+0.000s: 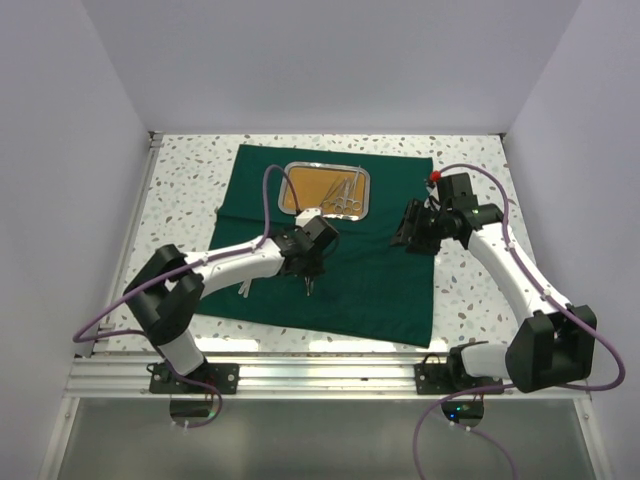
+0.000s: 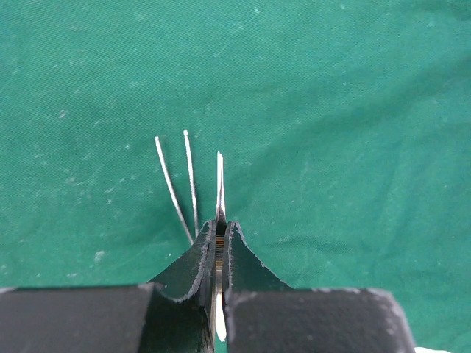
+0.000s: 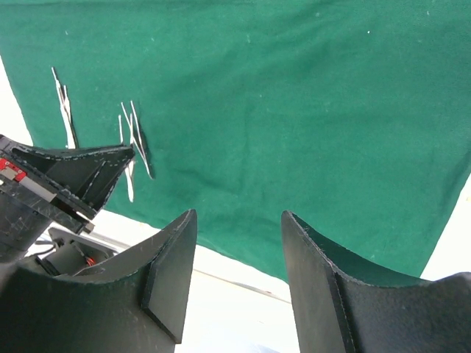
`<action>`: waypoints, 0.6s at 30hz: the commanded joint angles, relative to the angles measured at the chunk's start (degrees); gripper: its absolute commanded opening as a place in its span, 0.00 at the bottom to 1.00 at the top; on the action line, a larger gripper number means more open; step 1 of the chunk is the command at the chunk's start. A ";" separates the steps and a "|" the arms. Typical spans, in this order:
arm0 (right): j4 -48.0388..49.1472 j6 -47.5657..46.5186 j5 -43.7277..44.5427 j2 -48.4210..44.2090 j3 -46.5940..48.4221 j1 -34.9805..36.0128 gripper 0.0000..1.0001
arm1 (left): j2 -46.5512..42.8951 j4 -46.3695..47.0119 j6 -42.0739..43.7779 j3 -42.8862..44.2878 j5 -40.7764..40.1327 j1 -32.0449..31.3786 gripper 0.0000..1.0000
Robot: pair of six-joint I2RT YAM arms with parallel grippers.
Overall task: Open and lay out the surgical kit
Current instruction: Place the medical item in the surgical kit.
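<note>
The left gripper (image 2: 219,229) pinches slim, slick steel tweezers (image 2: 220,184) edge-on over the matte dark green cloth (image 2: 331,110); such a narrow hold could let them twist or drop across the second pair (image 2: 191,173) lying just beside. The right gripper (image 3: 237,220) hangs half-open and empty over the cloth's right side. The rounded steel tray (image 1: 285,190) sits at the cloth's far edge.

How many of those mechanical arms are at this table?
2. The left arm stretches over the green cloth, its tip on the near side of the steel tray. The right arm bends in from the right, its tip above the cloth's right side. None seems hidden.
</note>
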 commanded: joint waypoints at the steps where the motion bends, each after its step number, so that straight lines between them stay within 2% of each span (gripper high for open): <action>1: -0.99 -1.02 -0.48 -1.35 1.57 0.25 0.53 | 1.15 3.42 1.36 0.10 -1.24 -0.51 0.00; 9: -0.98 -1.46 -0.21 -1.70 0.86 0.25 0.53 | 3.70 2.81 2.94 1.51 -1.77 -0.51 0.01; 12: -0.81 -1.46 -0.21 -1.35 0.95 0.25 0.53 | 3.80 2.37 3.20 1.77 -1.77 -0.51 0.31; 13: -0.72 -1.46 -0.30 -1.26 1.04 0.25 0.53 | 3.27 1.67 3.20 1.94 -1.77 -0.51 0.48; 16: -0.63 -1.46 -0.21 -0.82 1.56 0.25 0.53 | 1.00 -1.05 3.64 4.05 -2.47 -0.60 0.71; 18: -1.16 -1.81 0.14 -0.73 2.00 0.16 0.53 | -0.59 -2.99 4.60 7.63 -3.87 -0.60 0.73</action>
